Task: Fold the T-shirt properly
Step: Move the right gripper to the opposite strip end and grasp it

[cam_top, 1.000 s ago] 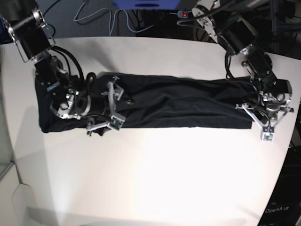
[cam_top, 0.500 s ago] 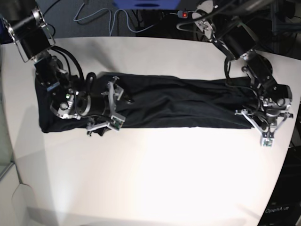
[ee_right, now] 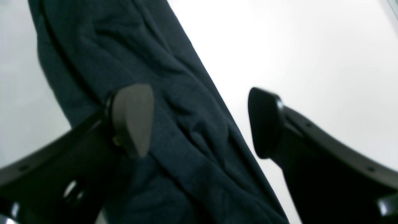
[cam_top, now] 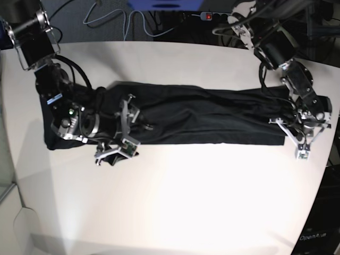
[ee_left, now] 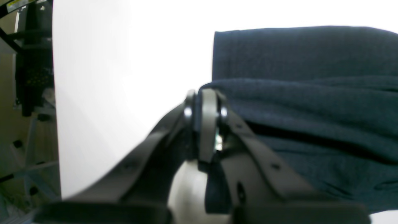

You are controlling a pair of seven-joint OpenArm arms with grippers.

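Observation:
The black T-shirt (cam_top: pixel 202 119) lies folded into a long strip across the white table (cam_top: pixel 175 196). My left gripper (cam_top: pixel 300 153) is at the strip's right end. In the left wrist view its fingers (ee_left: pixel 206 124) are pressed together, with the edge of a raised fold of the T-shirt (ee_left: pixel 304 102) at their tips. My right gripper (cam_top: pixel 127 127) hovers over the strip's left part with its jaws wide. In the right wrist view the T-shirt (ee_right: pixel 174 102) runs under the gap of the right gripper (ee_right: pixel 199 124), one finger over cloth and the other over bare table.
The table's right edge (cam_top: pixel 326 159) curves close to the left gripper. Behind the table's rear edge lie cables (cam_top: pixel 125 21) and a power strip with a red switch (cam_top: pixel 208 16). Bare white tabletop (cam_top: pixel 202 212) stretches in front of the shirt.
My right gripper has shifted slightly toward the table's front edge, still open. The left arm's upper links swung to the right while its gripper stayed shut at the shirt's end.

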